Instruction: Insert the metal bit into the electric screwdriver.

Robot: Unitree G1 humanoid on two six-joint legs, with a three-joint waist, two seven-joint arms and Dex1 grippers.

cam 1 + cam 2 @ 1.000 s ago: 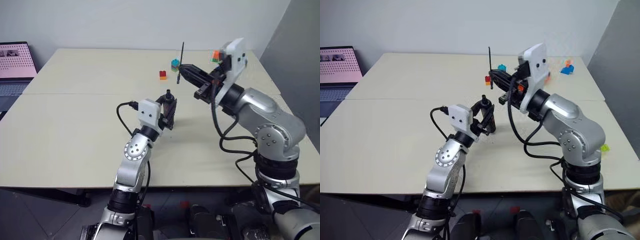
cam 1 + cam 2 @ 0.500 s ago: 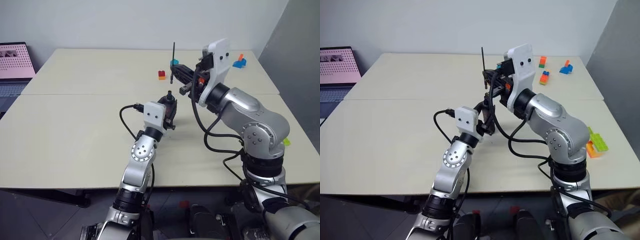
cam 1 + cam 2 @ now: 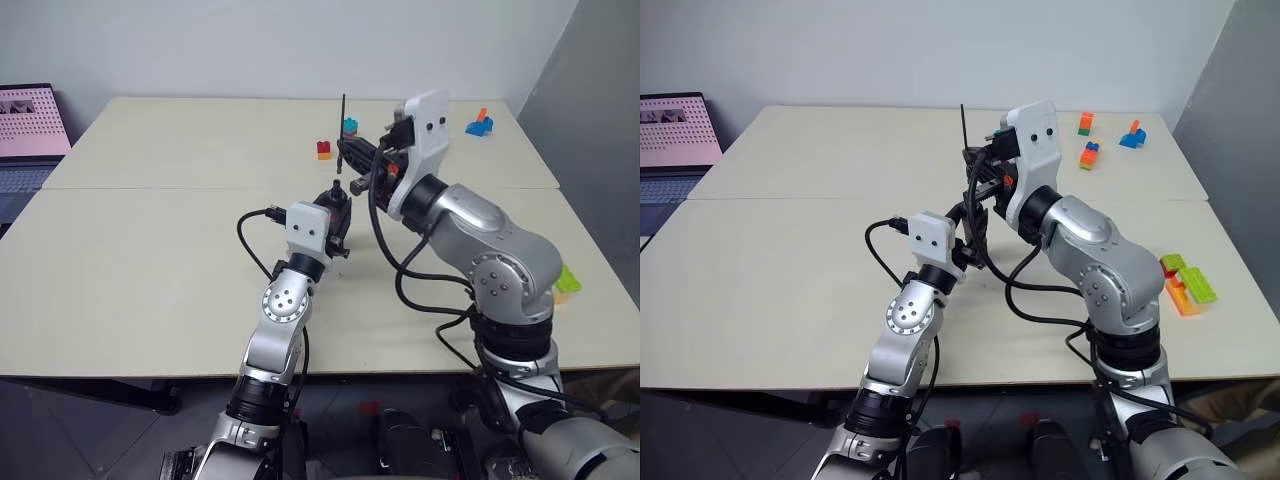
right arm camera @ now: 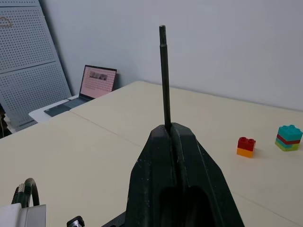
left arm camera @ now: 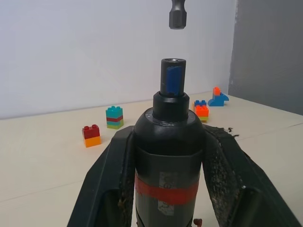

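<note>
Above the matte beige table (image 3: 150, 250), the left gripper (image 5: 168, 156) clamps one smooth, dark, cylindrical electric screwdriver (image 5: 169, 142), red-banded, socket up. Directly above that socket hangs one slim grey metal bit (image 4: 164, 75), pinched upright between the right gripper (image 4: 175, 137)'s pressed-together fingers. Beyond the screwdriver sit five studded brick stacks.
</note>
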